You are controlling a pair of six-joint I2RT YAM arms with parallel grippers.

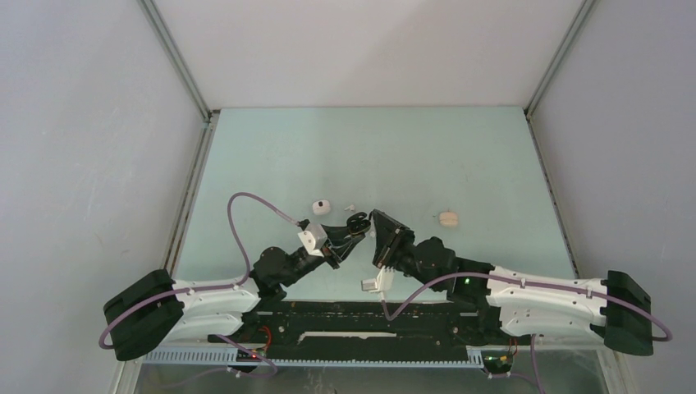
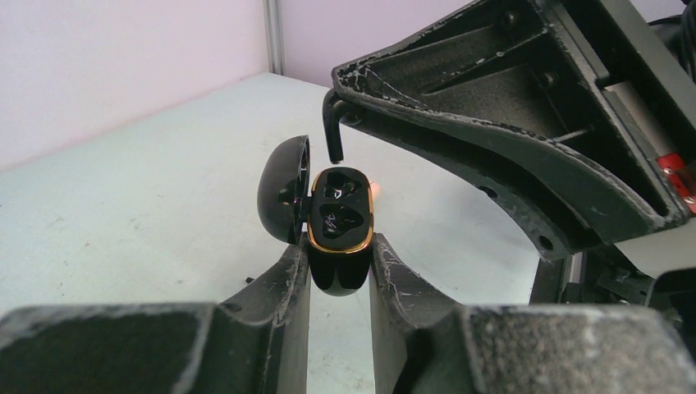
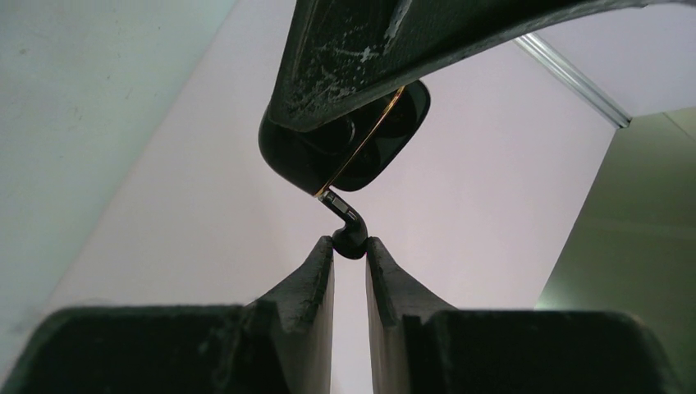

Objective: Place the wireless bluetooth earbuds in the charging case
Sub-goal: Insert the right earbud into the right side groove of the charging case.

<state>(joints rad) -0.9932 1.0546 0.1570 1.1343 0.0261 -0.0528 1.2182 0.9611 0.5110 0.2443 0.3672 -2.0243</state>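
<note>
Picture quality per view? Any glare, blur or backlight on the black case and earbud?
Left wrist: glossy black gold-rimmed charging case sharp, faint reflections in its wells; left claw blurred at its near base. Right wrist: case and black stemmed earbud backlit, nearly silhouettes against the pale wall. Top external: even, soft light, both too small for detail.

Bright, even, diffuse light from above. Only faint, soft shadows on bench (image 1: 369, 148). Top view sharp, slightly washed out. Left wrist: blurred near jaws along bottom, crisp on case (image 2: 336, 267), glint on gold rim, small orange glow behind. Right wrist: backlit, case (image 3: 386, 139) and bud (image 3: 349, 230) near silhouette, soft foreground.
</note>
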